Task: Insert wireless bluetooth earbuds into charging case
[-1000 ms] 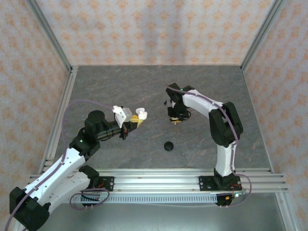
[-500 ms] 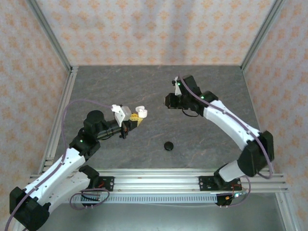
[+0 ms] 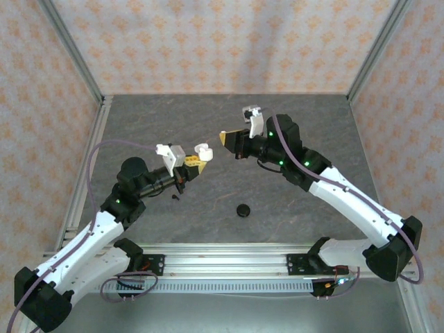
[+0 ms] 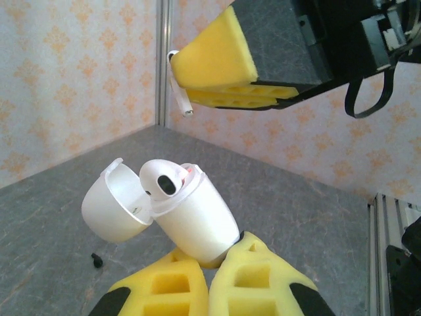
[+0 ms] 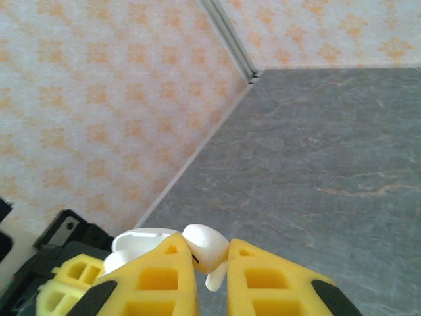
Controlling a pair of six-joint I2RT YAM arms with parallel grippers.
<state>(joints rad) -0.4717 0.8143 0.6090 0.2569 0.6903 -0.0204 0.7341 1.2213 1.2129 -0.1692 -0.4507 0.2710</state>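
Raised face to face over the middle of the table (image 3: 305, 125), well clear of its edges: left gripper (image 3: 196, 168) clamps the open charging case (image 4: 192, 217); right gripper (image 3: 226, 138) pinches a white earbud (image 5: 205, 246).

This is a robot test booth in a lab. A flat grey stone-look table top (image 3: 208, 125) sits inside paper walls with orange flowers (image 3: 208, 41), held by silver metal posts (image 3: 73, 48). Two white and black robot arms (image 3: 347, 198) are bolted to long silver metal rails (image 3: 229, 260).
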